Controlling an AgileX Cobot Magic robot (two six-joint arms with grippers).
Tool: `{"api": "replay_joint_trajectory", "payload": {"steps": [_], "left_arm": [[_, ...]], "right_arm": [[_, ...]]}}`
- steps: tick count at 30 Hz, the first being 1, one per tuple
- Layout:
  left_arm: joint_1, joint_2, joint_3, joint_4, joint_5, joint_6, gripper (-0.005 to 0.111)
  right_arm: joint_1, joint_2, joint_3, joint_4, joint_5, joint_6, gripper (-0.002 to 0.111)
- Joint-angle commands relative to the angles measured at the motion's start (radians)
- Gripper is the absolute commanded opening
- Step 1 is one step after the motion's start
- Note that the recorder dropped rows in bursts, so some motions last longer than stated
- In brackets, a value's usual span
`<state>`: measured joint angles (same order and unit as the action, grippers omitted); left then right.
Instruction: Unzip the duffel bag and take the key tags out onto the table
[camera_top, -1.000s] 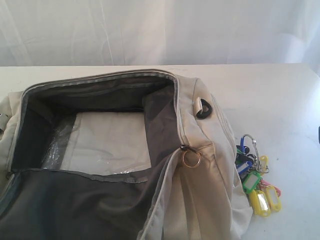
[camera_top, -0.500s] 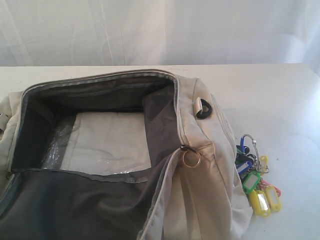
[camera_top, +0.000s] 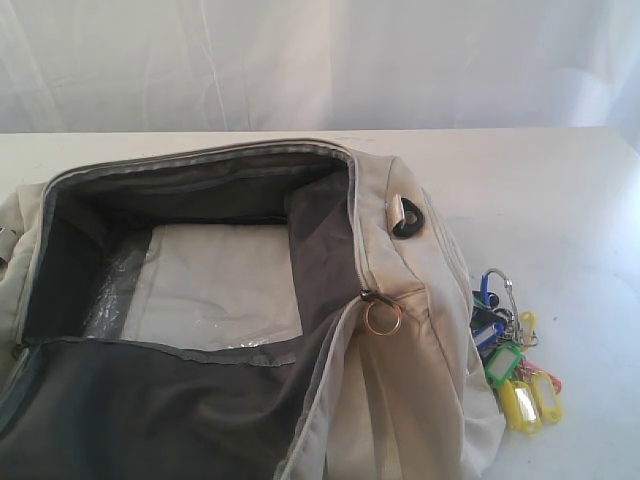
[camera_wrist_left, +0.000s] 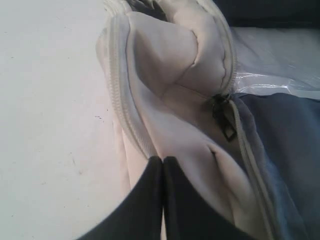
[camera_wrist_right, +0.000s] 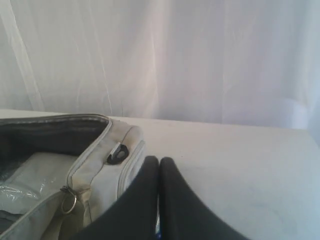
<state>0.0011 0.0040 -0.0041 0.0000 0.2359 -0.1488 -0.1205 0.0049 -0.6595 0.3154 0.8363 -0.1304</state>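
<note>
On the wide white table (camera_top: 560, 190) the large cream-beige fabric duffel bag (camera_top: 410, 400) lies unzipped, its dark grey lining exposed and a metal ring pull (camera_top: 381, 317) hanging at the zipper's end. Just beside the bag rests the bunch of coloured plastic key tags (camera_top: 512, 350). Pressed against the bag's outer seam, the left gripper (camera_wrist_left: 163, 161) is clenched with a thin fold of fabric between its fingers. Raised above the table, the right gripper (camera_wrist_right: 159, 161) is likewise clenched but empty, the bag's end off to one side of its fingertips.

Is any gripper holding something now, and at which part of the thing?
Yes. The left gripper holds the duffel bag by the fabric at its outer seam; the right gripper is shut and empty above the table.
</note>
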Motion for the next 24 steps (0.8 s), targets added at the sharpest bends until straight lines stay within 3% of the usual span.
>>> {"api": "replay_joint_trajectory", "payload": {"steps": [1,6,12,16,18,24], "left_arm": [[-0.004,-0.004,0.004,0.000,-0.004,-0.009,0.000],[-0.004,-0.004,0.004,0.006,-0.004,-0.009,0.000],[-0.004,-0.004,0.004,0.006,-0.004,-0.009,0.000],[-0.004,-0.004,0.004,0.006,-0.004,-0.009,0.000],[-0.004,-0.004,0.004,0.006,-0.004,-0.009,0.000],[-0.004,-0.004,0.004,0.006,-0.004,-0.009,0.000]], "right_arm": [[-0.023,-0.005,0.063,0.004,-0.003,-0.004,0.000],[-0.042,-0.005,0.230,0.006,-0.117,-0.004,0.000],[-0.042,-0.005,0.488,0.021,-0.779,-0.004,0.000],[-0.042,-0.005,0.650,0.021,-1.035,-0.004,0.000],[-0.042,-0.005,0.660,0.023,-1.037,-0.004,0.000],[-0.042,-0.005,0.660,0.040,-0.777,-0.004,0.000]]}}
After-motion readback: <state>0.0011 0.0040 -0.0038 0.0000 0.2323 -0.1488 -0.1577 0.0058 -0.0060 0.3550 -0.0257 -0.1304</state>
